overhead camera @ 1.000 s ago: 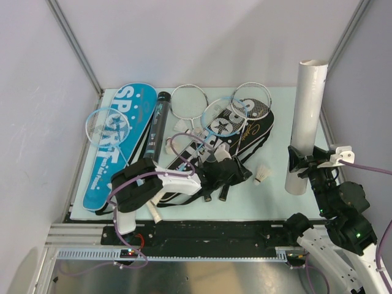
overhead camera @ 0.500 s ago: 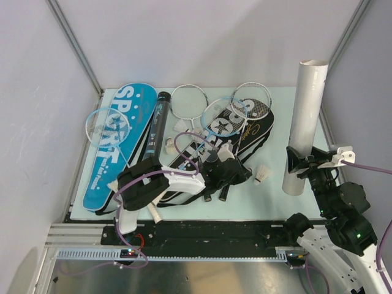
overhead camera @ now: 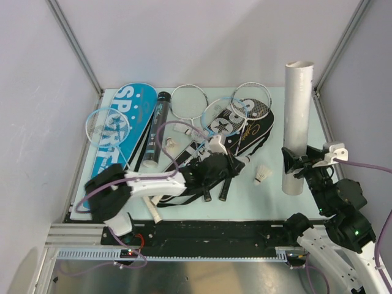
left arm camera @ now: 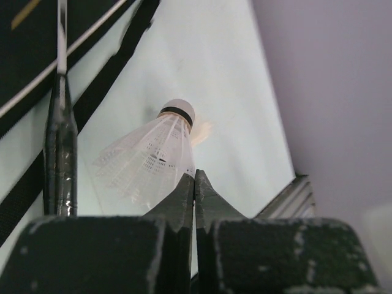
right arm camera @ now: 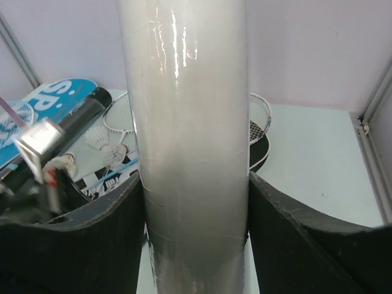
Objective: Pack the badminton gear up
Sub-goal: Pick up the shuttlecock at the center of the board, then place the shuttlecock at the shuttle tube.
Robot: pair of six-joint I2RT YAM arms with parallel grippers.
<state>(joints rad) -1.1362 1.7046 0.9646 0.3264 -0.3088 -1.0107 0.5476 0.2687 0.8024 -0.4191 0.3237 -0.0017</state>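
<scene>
My left gripper holds a white shuttlecock (overhead camera: 263, 174) above the pale mat; in the left wrist view the shuttlecock (left arm camera: 150, 160) has its cork pointing away. My left gripper (overhead camera: 246, 161) is shut with its tips (left arm camera: 195, 176) right at the skirt's rim, and the skirt is pinched between the jaws. My right gripper (overhead camera: 294, 164) is shut on the tall white shuttle tube (overhead camera: 297, 116) and holds it upright at the mat's right side, open end up. The tube (right arm camera: 190, 122) fills the right wrist view between both fingers (right arm camera: 92, 214).
A blue SPORT bag (overhead camera: 116, 141), a black tube (overhead camera: 156, 131), a black bag (overhead camera: 248, 131) and several rackets (overhead camera: 190, 101) cover the back and left of the mat. A second shuttlecock (overhead camera: 171, 144) lies there too. A dark racket handle (left arm camera: 60, 153) runs left of my left fingertips.
My left arm has risen and its jaws have closed. My right gripper has shifted the white tube slightly left and stood it straighter.
</scene>
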